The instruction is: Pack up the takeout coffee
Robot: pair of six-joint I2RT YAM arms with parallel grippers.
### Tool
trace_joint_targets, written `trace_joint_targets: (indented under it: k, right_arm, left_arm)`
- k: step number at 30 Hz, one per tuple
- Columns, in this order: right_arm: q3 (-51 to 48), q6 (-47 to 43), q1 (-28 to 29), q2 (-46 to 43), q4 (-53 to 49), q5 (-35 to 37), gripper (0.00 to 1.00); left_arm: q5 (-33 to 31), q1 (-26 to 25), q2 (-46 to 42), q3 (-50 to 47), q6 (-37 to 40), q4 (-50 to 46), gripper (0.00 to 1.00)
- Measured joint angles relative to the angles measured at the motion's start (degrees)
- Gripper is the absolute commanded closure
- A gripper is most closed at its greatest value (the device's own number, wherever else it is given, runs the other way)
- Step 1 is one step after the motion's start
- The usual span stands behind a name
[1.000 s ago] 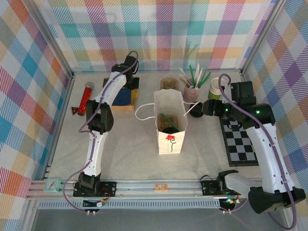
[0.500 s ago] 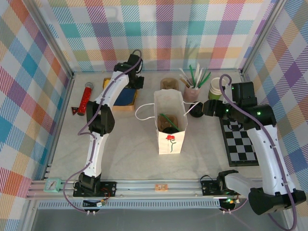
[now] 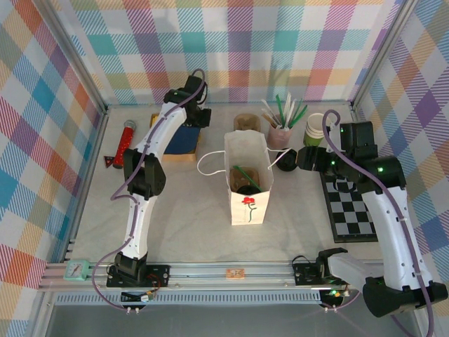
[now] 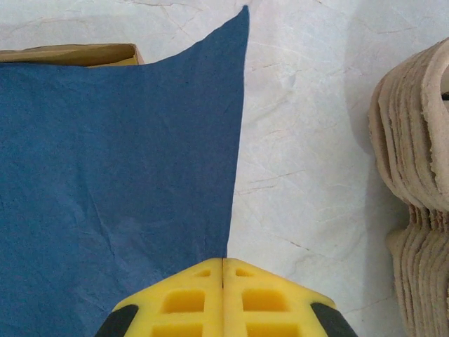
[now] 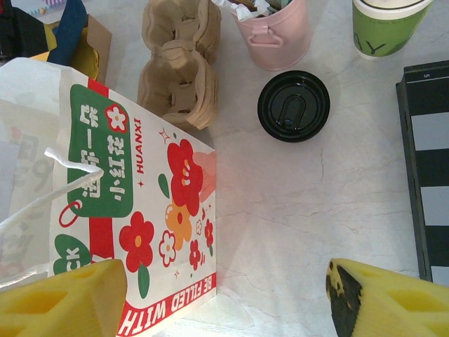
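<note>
Right gripper [image 5: 226,281] is spread and empty, hovering just right of bag [image 5: 133,210]. Black lid [image 5: 293,105] lies right of bag, past the fingers, and looks loose with no cup wall showing. Coffee [image 3: 244,185] seems to be the dark round top inside bag, but packing is still going on. Next, probably keep handling the blue cloth with the left arm. Left gripper [image 4: 223,270] is pressed together, back-left of bag over blue cloth [image 4: 119,161].

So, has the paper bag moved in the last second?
No. The paper bag stands in the same spot beside the checkered mat.
</note>
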Motion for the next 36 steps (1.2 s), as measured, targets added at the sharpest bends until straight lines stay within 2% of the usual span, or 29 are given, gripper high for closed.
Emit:
trace_joint_targets:
  k: [20, 36]
  right_arm:
    - [-0.92, 0.17, 0.00, -0.55, -0.02, -0.09, 0.25]
    - [-1.18, 0.22, 0.00, -0.37, 0.02, -1.07, 0.26]
  left_arm:
    - [2.95, 4.22, -0.02, -0.66, -1.31, 0.68, 1.00]
    - [3.80, 12.09, -0.28, -7.02, -1.79, 2.19, 1.00]
